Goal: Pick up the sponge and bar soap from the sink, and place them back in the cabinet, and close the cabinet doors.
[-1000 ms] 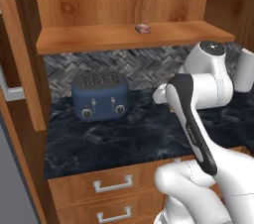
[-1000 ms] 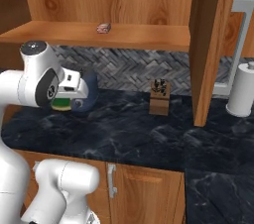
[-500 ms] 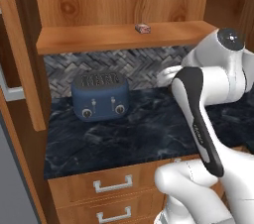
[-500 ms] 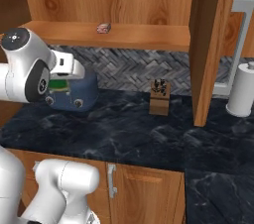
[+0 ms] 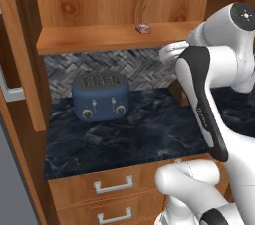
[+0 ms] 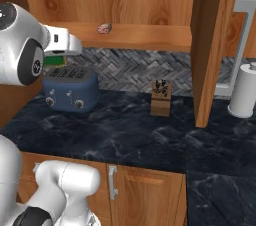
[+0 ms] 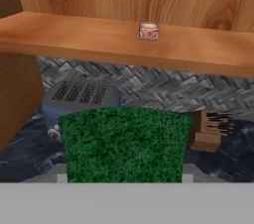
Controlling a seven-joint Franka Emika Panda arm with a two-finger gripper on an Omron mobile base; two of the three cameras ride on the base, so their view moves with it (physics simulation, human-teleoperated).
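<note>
My gripper (image 6: 58, 58) is shut on the sponge (image 6: 54, 62), just below the front edge of the cabinet's plank shelf (image 6: 145, 36) and above the toaster. In the hand view the sponge's dark green top (image 7: 124, 143) spreads across the lower middle and hides the fingertips. The bar soap (image 7: 149, 31) lies on the shelf ahead of the hand, near the back wall, also seen as the bar soap (image 5: 143, 28) and the bar soap (image 6: 104, 28). Both cabinet doors stand open: the left door (image 5: 20, 64) and the right door (image 6: 207, 45). The sink is out of view.
A blue toaster (image 5: 99, 97) stands on the dark counter (image 5: 124, 139) under the shelf. A knife block (image 6: 160, 97) sits to its right, and a paper towel roll (image 6: 243, 90) beyond the right door. Drawers (image 5: 112, 186) lie below the counter edge.
The hand has risen with the sponge from in front of the toaster to just under the shelf edge. The bar soap has stayed where it was.
</note>
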